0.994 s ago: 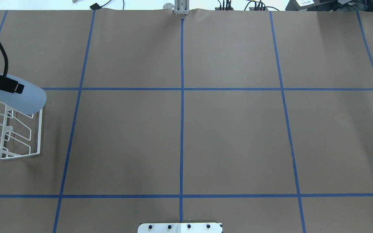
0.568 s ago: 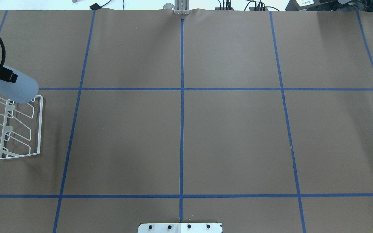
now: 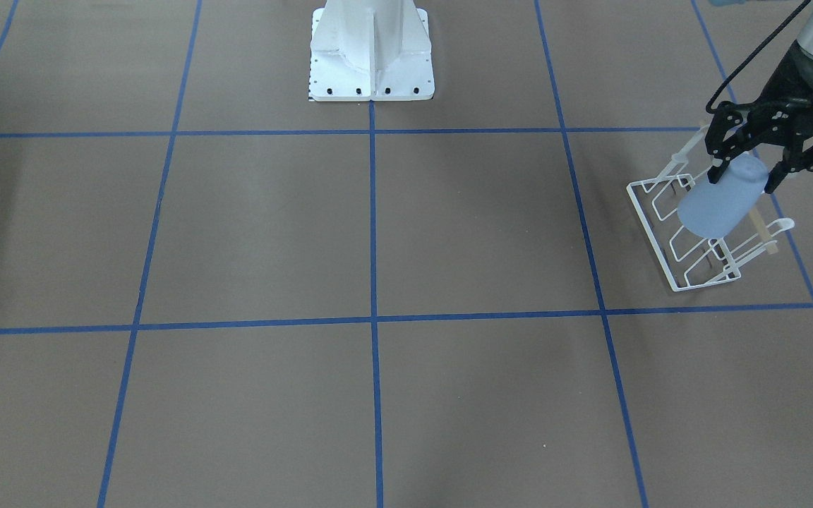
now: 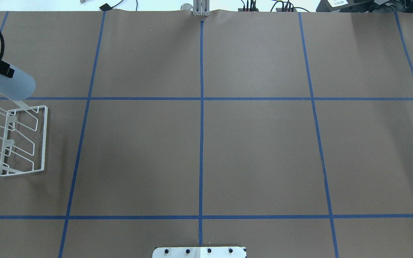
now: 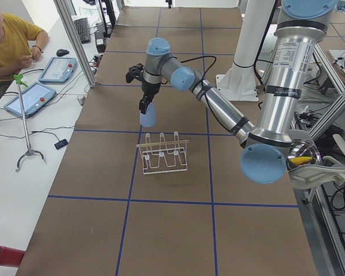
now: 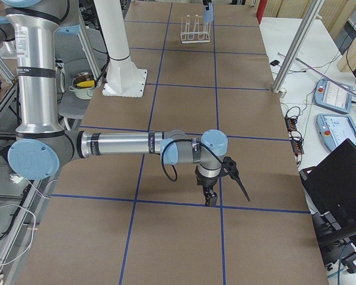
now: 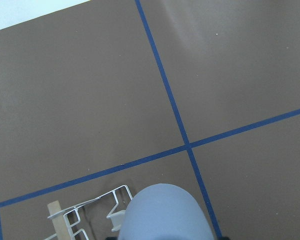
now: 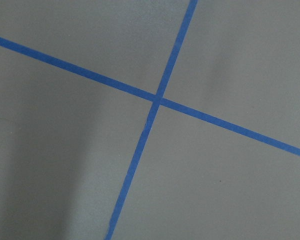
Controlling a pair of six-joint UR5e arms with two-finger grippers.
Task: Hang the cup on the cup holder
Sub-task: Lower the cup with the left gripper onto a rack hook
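Observation:
My left gripper (image 3: 744,176) is shut on the light blue-grey cup (image 3: 717,204), near its base. It holds the cup mouth-down and tilted, in the air over the far end of the white wire cup holder (image 3: 689,240). In the overhead view the cup (image 4: 13,86) sits just beyond the rack (image 4: 20,143), covering the tip of the far prong. The exterior left view shows the cup (image 5: 148,117) above the rack (image 5: 164,154). The left wrist view shows the cup (image 7: 165,215) and a rack corner (image 7: 90,212). My right gripper (image 6: 210,199) shows only in the exterior right view; it is open.
The white robot pedestal (image 3: 371,56) stands at the table's middle near edge. Blue tape lines (image 4: 201,107) grid the brown table. An operator (image 5: 8,34) sits beyond the far edge with tablets (image 5: 29,98). My right arm (image 6: 124,144) reaches low over the table's right part.
My left gripper has carried the cup toward the far edge and a little leftward in the overhead view, still over the tip of the rack's far prong. The rack has stayed in place.

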